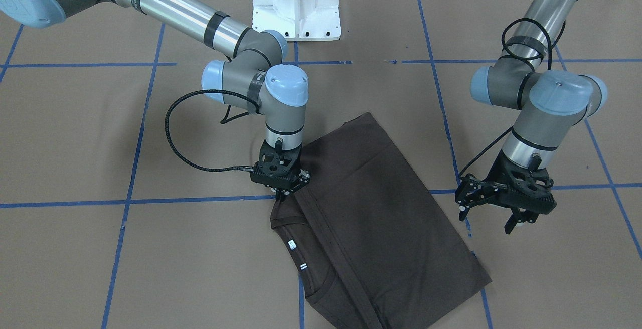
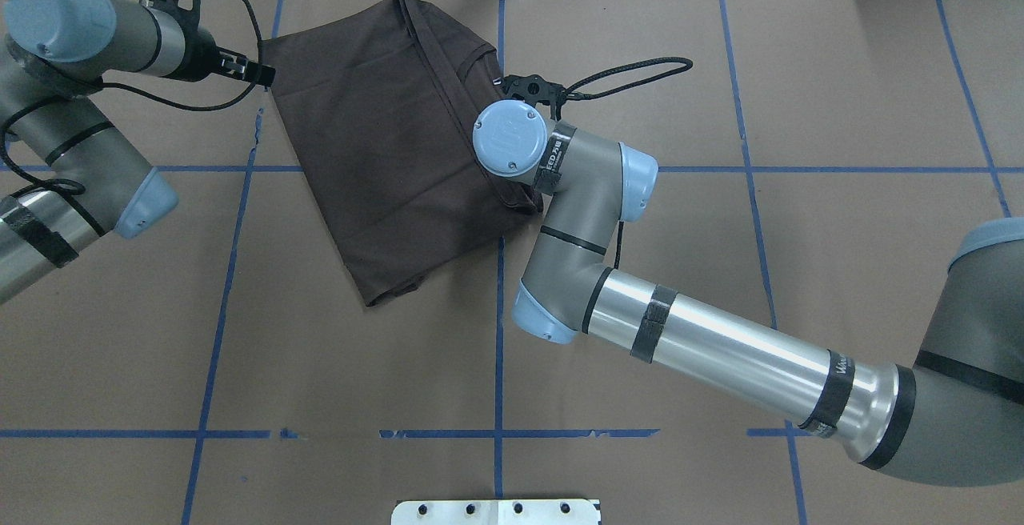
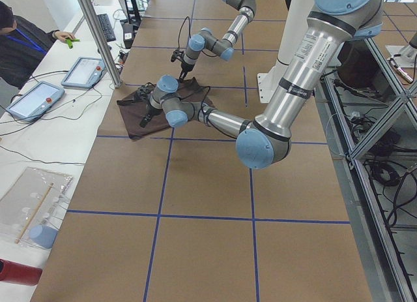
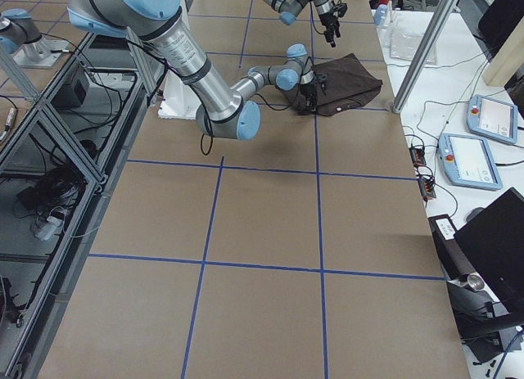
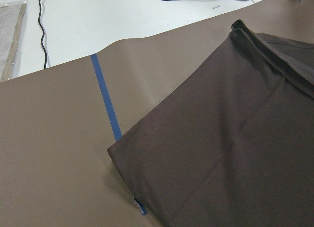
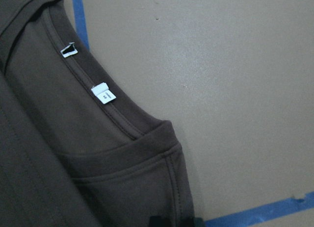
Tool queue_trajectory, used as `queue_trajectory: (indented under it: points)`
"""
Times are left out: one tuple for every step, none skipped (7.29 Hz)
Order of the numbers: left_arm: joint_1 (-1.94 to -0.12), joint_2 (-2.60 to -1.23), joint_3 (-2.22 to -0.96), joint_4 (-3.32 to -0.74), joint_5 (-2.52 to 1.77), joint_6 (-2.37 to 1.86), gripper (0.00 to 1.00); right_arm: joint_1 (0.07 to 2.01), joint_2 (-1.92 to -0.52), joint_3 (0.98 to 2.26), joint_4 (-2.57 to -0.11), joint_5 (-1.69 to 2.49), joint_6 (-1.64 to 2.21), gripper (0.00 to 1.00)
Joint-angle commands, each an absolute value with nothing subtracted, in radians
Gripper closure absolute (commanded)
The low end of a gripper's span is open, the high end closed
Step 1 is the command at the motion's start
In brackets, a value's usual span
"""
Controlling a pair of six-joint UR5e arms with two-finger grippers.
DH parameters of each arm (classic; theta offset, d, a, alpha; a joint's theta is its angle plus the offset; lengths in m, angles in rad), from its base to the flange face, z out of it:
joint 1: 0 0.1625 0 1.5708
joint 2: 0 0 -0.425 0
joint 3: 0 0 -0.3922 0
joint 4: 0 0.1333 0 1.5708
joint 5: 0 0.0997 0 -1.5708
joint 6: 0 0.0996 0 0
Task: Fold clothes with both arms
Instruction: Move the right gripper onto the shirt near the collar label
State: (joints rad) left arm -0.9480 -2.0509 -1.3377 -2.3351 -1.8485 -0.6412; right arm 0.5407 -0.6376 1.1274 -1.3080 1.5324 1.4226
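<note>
Overhead exterior view puts the dark brown T-shirt at about 11 o'clock on the paper-covered table, laid out as a tilted, roughly rectangular panel. Judging by that shape, the side folds are done, with the sleeves tucked in and one layer lapped over the body. At least one crosswise fold looks left to do. The right gripper stands at the shirt's 2 o'clock edge in that view, its jaws clenched on the fabric beside the collar. The left gripper hovers at the shirt's 10 o'clock, jaws spread wide and holding nothing, apart from the cloth. The knit looks soft, matte and limp, smooth across the top layer, with a ribbed neckband, stitched hems and two small white neck tags. Blue tape lines grid the flat brown paper.
</note>
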Motion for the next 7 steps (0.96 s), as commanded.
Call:
queue_trajectory:
  points:
    - [-0.948,-2.051,-1.338,-2.336,-1.848,-0.641,0.0,0.543,-0.637,1.134,-1.312,1.534,1.425,1.0]
    - [-0.948,-2.051,-1.338,-2.336,-1.848,-0.641,0.0,0.545,-0.644,1.156,-1.315,1.54,1.425,1.0]
    - [-0.946,-2.052,-1.338,-2.335,-1.848,-0.643,0.0,0.545,-0.703,1.236,-1.318,1.54,1.427,1.0]
    - [-0.946,-2.052,-1.338,-2.336,-1.85,-0.643,0.0,0.532,-0.816,1.4,-1.363,1.534,1.428,1.0]
    - [-0.946,-2.054,-1.338,-2.336,-1.848,-0.643,0.0,0.478,-0.954,1.596,-1.412,1.494,1.428,1.0]
    - [-0.946,-2.054,-1.339,-2.336,-1.848,-0.643,0.0,0.406,-1.085,1.785,-1.445,1.43,1.43,1.0]
    - [-0.945,-2.054,-1.344,-2.336,-1.85,-0.644,0.0,0.326,-1.195,1.918,-1.474,1.383,1.486,1.0]
